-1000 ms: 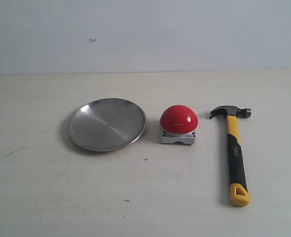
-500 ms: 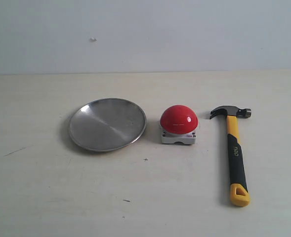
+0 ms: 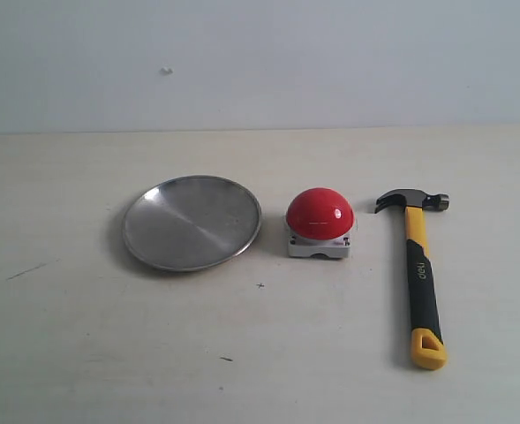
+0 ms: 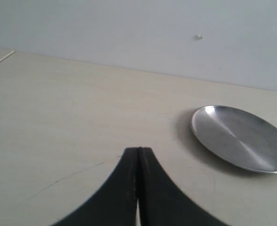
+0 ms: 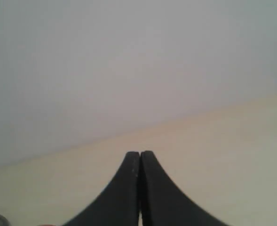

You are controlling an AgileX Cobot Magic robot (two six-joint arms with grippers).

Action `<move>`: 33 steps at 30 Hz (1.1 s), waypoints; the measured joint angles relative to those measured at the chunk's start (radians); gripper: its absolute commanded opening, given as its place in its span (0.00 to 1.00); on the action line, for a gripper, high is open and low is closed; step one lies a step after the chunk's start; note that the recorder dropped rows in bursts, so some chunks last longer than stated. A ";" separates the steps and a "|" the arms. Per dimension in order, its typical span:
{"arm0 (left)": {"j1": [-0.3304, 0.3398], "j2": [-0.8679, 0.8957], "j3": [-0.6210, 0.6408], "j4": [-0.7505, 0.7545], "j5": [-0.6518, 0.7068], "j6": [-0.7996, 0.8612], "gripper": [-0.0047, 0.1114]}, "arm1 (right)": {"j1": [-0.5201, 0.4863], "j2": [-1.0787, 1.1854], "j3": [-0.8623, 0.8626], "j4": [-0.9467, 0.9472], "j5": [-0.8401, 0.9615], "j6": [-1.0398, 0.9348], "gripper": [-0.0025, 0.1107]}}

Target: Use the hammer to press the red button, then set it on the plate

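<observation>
So, nothing is picked up yet. The hammer (image 3: 416,274) lies flat on the table (image 3: 65,353), toward its right edge. Its head points at the far edge by the wall, and the loop end points at the near edge. The button (image 3: 320,214) sits mid-table just beside the head, not touching. The plate (image 3: 192,221) is just left of the button w/ a small gap, and it's bare.

Left gripper (image 4: 138,149): jaws pressed together, holding nothing, over bare table w/ the plate nearby. Right gripper (image 5: 139,152): same, jaws together and empty. Its wrist view shows only table & wall, no hammer.

Step in hand, I'd say, is to grab the hammer, prob. w/ the right arm since it's on that side. Jaws need opening first, then come down across the black grip approx mid-handle, square to the shaft so it can't twist. The head looks heavy, so a hold too near the loop may let it droop.

Hammer itself: dark steel claw head, yellow neck, black grip w/ white lettering, yellow looped end.
</observation>
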 measured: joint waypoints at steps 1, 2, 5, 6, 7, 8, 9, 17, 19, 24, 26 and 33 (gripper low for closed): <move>0.000 0.000 0.000 0.000 0.000 0.000 0.04 | 0.000 0.038 -0.029 -0.004 0.070 -0.003 0.02; 0.000 0.000 0.000 0.000 0.000 0.000 0.04 | 0.000 0.082 -0.063 -0.007 0.135 -0.016 0.02; 0.000 0.000 0.000 0.000 0.000 0.000 0.04 | 0.000 0.181 -0.140 -0.011 0.280 -0.081 0.02; 0.000 0.000 0.000 0.000 0.000 0.000 0.04 | 0.000 0.211 -0.163 -0.013 0.328 -0.108 0.02; 0.000 0.000 0.000 0.000 0.000 0.000 0.04 | 0.000 0.235 -0.187 -0.013 0.369 -0.137 0.02; 0.000 0.000 0.000 0.000 0.000 0.000 0.04 | 0.000 0.265 -0.212 -0.013 0.426 -0.166 0.02; 0.000 0.000 0.000 0.000 0.000 0.000 0.04 | 0.000 0.296 -0.238 -0.013 0.489 -0.196 0.02; 0.000 0.000 0.000 0.000 0.000 0.000 0.04 | 0.000 0.532 -0.415 -0.002 0.893 -0.364 0.14; 0.000 0.000 0.000 0.000 0.000 0.000 0.04 | 0.000 0.583 -0.456 0.038 0.917 -0.413 0.15; 0.000 0.000 0.000 0.000 0.000 0.000 0.04 | 0.000 0.732 -0.592 0.193 0.970 -0.564 0.21; 0.000 0.000 0.000 0.000 0.000 0.000 0.04 | 0.000 0.794 -0.651 0.265 0.992 -0.600 0.26; 0.000 0.000 0.000 0.000 0.000 0.000 0.04 | 0.000 0.920 -0.718 0.342 0.981 -0.623 0.29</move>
